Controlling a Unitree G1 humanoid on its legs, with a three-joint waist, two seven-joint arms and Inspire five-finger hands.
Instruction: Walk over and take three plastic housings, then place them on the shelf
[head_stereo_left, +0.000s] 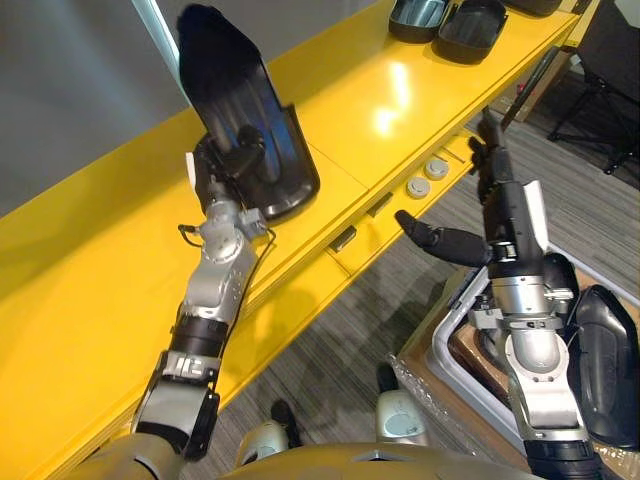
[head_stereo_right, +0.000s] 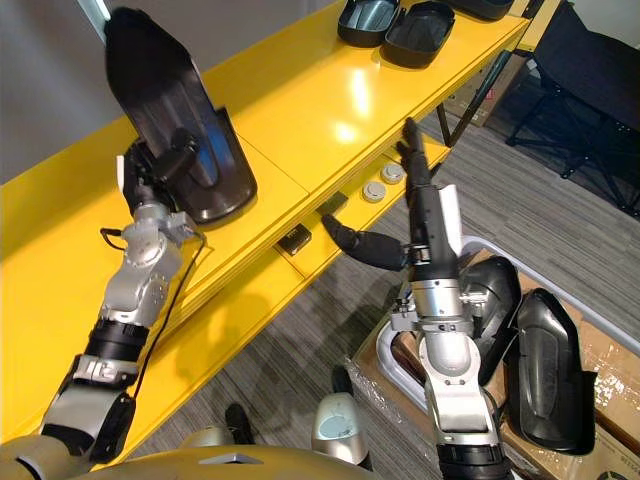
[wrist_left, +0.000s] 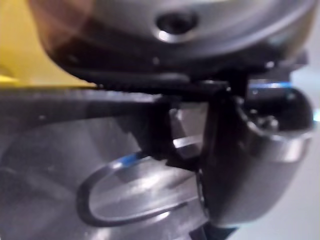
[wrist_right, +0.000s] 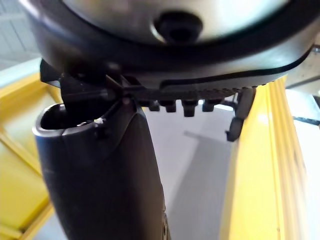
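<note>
Long yellow metal shelf (head_stereo_left: 400, 90) spans the scene. A big black glossy plastic housing (head_stereo_left: 235, 110) stands tilted on its near part, lower rim apparently on the shelf. The left hand (head_stereo_left: 222, 175) has fingers and thumb curled round its edge, likely setting it down. A grey crate (head_stereo_left: 455, 350) on the floor holds spare black housings (head_stereo_left: 605, 360). Three black housings (head_stereo_left: 470, 28) lie at the shelf's far end. The right hand (head_stereo_left: 503, 215) hovers off the front edge, fingers straight, holding nothing, probably idle.

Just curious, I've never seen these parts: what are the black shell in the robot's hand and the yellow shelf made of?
The black housing in the left hand looks like moulded plastic, semi-gloss: bluish highlights sit on its ridged face. The yellow shelf is probably painted metal, glossy: bright light spots show on it.
</note>
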